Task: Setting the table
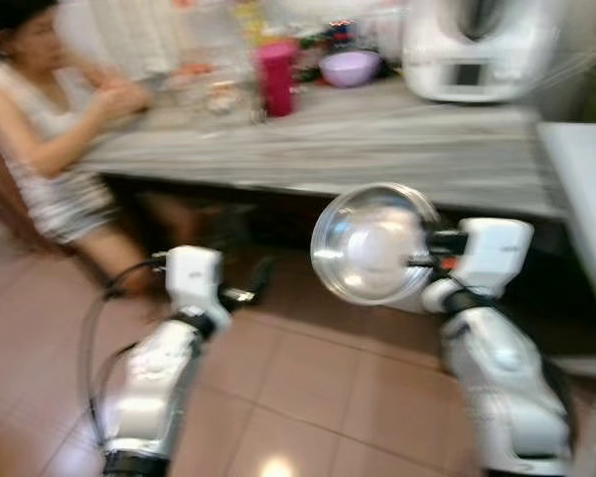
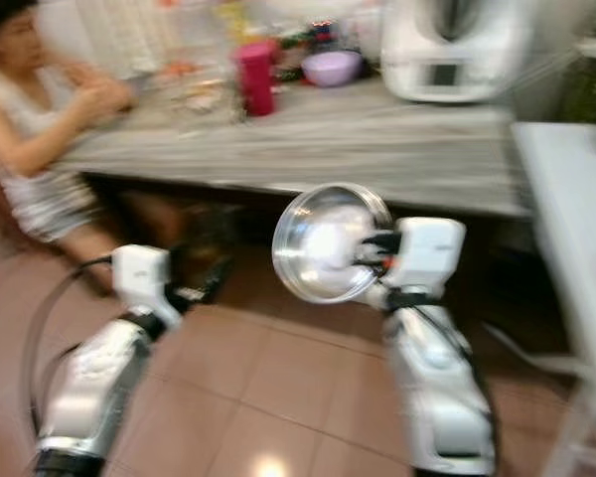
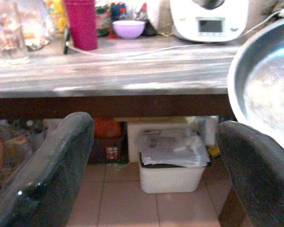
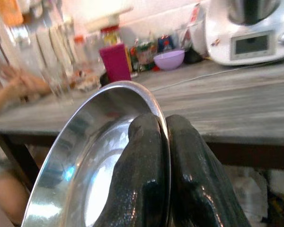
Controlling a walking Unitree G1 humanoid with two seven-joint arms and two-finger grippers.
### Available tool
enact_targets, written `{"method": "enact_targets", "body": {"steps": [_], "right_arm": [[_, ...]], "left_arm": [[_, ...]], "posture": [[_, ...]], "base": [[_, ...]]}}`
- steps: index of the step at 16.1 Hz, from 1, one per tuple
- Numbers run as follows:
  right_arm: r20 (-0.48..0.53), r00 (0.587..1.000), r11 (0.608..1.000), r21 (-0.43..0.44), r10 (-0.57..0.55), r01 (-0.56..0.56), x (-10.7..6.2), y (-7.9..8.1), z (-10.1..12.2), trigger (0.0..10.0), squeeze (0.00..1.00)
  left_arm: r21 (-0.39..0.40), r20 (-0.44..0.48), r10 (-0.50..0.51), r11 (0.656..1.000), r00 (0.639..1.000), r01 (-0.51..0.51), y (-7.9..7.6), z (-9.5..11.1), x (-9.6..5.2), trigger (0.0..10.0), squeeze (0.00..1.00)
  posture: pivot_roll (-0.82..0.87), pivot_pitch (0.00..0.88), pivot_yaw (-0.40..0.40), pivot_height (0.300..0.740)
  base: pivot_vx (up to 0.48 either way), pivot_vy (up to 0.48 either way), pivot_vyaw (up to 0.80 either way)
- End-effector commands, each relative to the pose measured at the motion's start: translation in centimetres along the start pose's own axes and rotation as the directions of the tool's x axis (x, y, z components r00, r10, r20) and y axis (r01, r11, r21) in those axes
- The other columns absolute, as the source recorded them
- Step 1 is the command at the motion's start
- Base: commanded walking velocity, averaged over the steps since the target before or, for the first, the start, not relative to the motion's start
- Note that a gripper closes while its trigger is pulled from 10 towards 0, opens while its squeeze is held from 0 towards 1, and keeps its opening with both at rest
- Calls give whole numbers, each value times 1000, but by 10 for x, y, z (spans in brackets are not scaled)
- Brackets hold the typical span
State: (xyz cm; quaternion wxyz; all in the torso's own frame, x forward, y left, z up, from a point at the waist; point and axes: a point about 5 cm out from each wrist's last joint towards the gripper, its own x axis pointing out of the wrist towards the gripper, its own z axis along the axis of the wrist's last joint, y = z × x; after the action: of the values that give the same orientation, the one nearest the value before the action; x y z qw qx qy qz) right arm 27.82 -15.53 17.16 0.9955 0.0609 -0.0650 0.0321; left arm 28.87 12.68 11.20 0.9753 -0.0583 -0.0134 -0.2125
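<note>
A shiny steel plate (image 1: 370, 243) is held on edge in front of me, short of the front edge of the grey table (image 1: 377, 149). My right gripper (image 1: 422, 260) is shut on the steel plate's rim (image 4: 162, 124), one finger on each side. My left gripper (image 1: 250, 290) is open and holds nothing, high over the tiled floor to the left of the plate. In the left wrist view its fingers (image 3: 57, 161) stand wide apart, with the steel plate (image 3: 267, 90) at one side.
A person (image 1: 50, 119) sits at the table's left end. On the table stand a magenta cup (image 1: 276, 78), a lilac bowl (image 1: 349, 68), a white kitchen machine (image 1: 477, 50) and glasses (image 3: 7, 30). A white counter (image 1: 586, 189) is on the right. Boxes (image 3: 173, 161) lie under the table.
</note>
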Motion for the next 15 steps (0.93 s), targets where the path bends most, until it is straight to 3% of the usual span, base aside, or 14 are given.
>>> {"method": "enact_targets", "body": {"steps": [1, 3, 11, 15], "right_arm": [[34, 999, 999, 24, 31, -32, 1, 12, 7, 10000, 0], [27, 999, 999, 41, 27, -28, 0, 13, 6, 10000, 0], [29, 999, 998, 48, 27, -28, 1, 12, 8, 10000, 0], [29, 999, 999, 47, 25, -27, 2, 13, 8, 10000, 0]], "left_arm": [[28, 2, 34, 999, 999, -34, 12, 4, -4, 10000, 0], [25, -1, 31, 999, 1000, -31, 12, 3, -4, 10000, 0], [10, -15, 16, 1000, 1000, -16, 8, -1, -5, 10000, 0], [-22, -6, -2, 1000, 1000, 2, 4, 0, -8, 10000, 0]], "posture": [[-207, 28, 116, 740], [-211, 30, 112, 740], [-211, 32, 110, 740], [-207, 37, 108, 740]], "base": [[480, 0, 0], [480, 0, 0], [434, 0, -706], [262, 0, 0]]}}
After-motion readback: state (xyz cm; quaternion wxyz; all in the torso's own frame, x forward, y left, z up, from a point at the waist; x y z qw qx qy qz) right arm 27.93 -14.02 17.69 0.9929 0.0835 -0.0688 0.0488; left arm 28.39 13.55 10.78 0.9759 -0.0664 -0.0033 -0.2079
